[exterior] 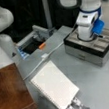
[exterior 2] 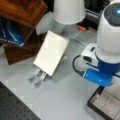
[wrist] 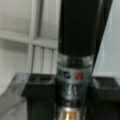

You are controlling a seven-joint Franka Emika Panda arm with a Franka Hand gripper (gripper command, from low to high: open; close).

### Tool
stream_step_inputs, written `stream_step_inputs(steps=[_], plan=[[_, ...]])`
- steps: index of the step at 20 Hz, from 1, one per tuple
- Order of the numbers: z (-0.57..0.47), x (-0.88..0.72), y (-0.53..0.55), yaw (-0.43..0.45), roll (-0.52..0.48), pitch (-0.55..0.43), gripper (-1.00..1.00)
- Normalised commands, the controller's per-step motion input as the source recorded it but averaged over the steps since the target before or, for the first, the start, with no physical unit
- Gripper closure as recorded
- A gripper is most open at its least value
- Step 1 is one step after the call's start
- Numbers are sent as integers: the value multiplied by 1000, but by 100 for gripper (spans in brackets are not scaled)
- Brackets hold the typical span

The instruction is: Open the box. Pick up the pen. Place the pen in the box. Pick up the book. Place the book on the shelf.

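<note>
A: Claw status?

B: The gripper [wrist: 73, 100] is closed down to pen width. In the wrist view its dark fingers [wrist: 40, 97] press on both sides of the pen [wrist: 75, 37], which stands upright betw. them.

A: And where's that vs the box?

B: Right over the box [exterior: 78, 43]. The box is open and its pale compartments sit behind the pen in the wrist view. In both front views the arm's wrist hangs over the box interior and hides the claw itself. Can't tell if the pen tip touches the box floor.

A: Book?

B: The book [exterior: 54, 85] isn't touched. It's well apart from the box, toward a front view's bottom left of it, and leans tilted on a silver metal stand [exterior: 77, 105]. It's also seen to the upper left of the box corner [exterior 2: 91, 103] in a front view, book [exterior 2: 51, 52] w/ stand feet [exterior 2: 38, 75] below it.

A: Shelf?

B: The shelf [exterior: 12, 93] is reddish-brown wood, farther from the box than the book, and just beside the book's far side. Same layout in both front views [exterior 2: 22, 10].
</note>
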Motion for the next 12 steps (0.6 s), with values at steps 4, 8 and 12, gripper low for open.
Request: stream_step_inputs(steps=[4,8,12], plan=[[41,270,283,-28,50,159,100],[-21,244,216,-80,36,136,100],[-106,172,156,-127,23,111,100]])
